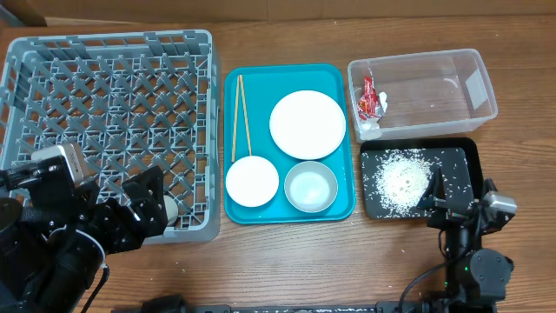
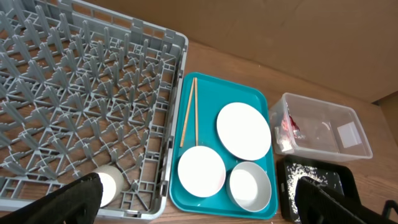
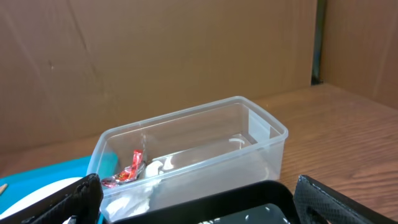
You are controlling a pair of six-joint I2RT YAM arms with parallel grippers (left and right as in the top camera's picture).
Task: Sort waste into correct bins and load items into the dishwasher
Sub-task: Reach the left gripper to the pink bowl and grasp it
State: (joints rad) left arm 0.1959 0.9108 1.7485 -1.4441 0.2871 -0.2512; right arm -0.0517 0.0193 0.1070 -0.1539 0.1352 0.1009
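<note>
The wooden desk [image 1: 287, 261] carries everything. The grey dish rack [image 1: 104, 87] fills its 9 o'clock side. Its pegs are bare except for one corner. The teal tray [image 1: 343, 87] lies just beside the rack, at the centre of the desk. The clear tub [image 1: 469, 87] stands at 2 o'clock, and the black tray [image 1: 465, 161] lies directly below it at 4 o'clock.

The left end effector [image 2: 198, 196] hangs over the rack's 5 o'clock corner with its fingers spread wide and nothing between them. The right end effector [image 3: 198, 202] hangs over the black tray's 4 o'clock side, likewise spread and empty.

The white plate [image 1: 307, 124] rests on the teal tray toward 1 o'clock. The first bowl [image 1: 252, 181] sits at the tray's 7 o'clock and the second bowl [image 1: 311, 186] at its 5 o'clock, just beside each other. The small cup [image 1: 171, 209] sits in the rack's 5 o'clock corner, close to the left fingers. The two chopsticks [image 1: 241, 117] lie together along the teal tray's 10 o'clock edge, pointing toward 12.

The red sauce packet [image 1: 372, 96] lies at the tub's 9 o'clock end. The white scrap [image 1: 372, 127] lies just below it at 7 o'clock. The rice grains [image 1: 401, 178] are heaped in the 9 o'clock half of the black tray.
</note>
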